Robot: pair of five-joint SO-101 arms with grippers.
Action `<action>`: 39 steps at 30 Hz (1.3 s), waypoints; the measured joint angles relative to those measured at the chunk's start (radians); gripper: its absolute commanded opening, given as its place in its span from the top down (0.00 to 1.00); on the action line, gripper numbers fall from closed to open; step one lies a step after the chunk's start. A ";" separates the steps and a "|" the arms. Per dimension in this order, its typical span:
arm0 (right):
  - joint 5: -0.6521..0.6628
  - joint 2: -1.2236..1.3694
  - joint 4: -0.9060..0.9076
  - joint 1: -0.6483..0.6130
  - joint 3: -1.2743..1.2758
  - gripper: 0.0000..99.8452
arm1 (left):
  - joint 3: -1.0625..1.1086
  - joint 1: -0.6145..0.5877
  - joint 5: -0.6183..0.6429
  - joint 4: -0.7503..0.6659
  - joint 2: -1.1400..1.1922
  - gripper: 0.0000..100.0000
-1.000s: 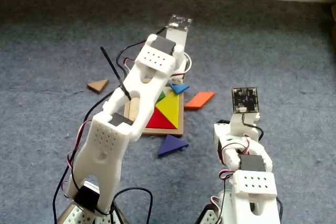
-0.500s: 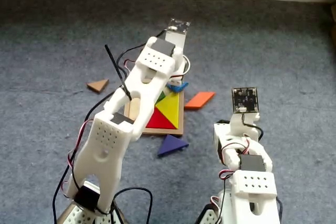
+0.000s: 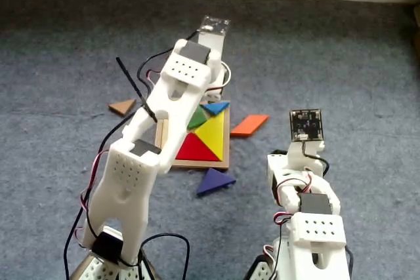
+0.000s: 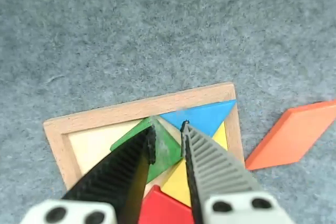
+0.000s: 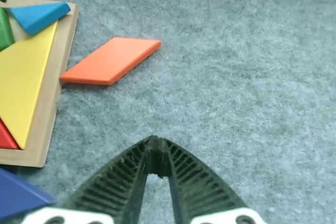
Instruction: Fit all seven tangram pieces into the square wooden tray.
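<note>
Shifted aside, left end effector [image 4: 168,135] hangs narrowly parted, arm [image 3: 176,96] hiding part of tray [image 3: 203,164]; right end effector [image 5: 157,154] closed.

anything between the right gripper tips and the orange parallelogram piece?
Nothing. In the right wrist view the stretch from the shut right gripper to the flat orange parallelogram piece is bare grey carpet.

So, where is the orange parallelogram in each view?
High view: the orange parallelogram lies on the carpet, right of the tray.
Left wrist view: orange parallelogram beside the tray corner holding the light blue triangle.
Right wrist view: orange parallelogram on the carpet, beside the tray's rim.
Shared landmark: that light blue triangle.
</note>
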 measured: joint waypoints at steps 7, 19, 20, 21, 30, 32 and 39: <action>0.000 0.000 0.000 0.000 0.000 0.99 | 0.000 0.031 0.000 0.026 -0.038 0.90; 0.000 0.000 0.000 0.000 0.000 0.99 | 0.000 0.091 0.000 -0.009 0.005 0.89; 0.000 0.000 0.000 0.000 0.000 0.99 | 0.000 0.091 0.000 -0.021 0.031 0.89; 0.000 0.000 0.000 0.000 0.000 0.99 | 0.000 0.091 0.000 -0.031 0.049 0.89; 0.000 0.000 0.000 -0.002 0.000 0.99 | 0.000 0.091 -0.002 -0.046 0.081 0.89; 0.000 0.000 0.000 -0.002 0.000 0.99 | 0.000 0.081 -0.002 -0.046 0.081 0.89; 0.000 0.000 0.000 -0.002 0.000 0.99 | 0.000 0.046 -0.060 -0.041 0.081 0.90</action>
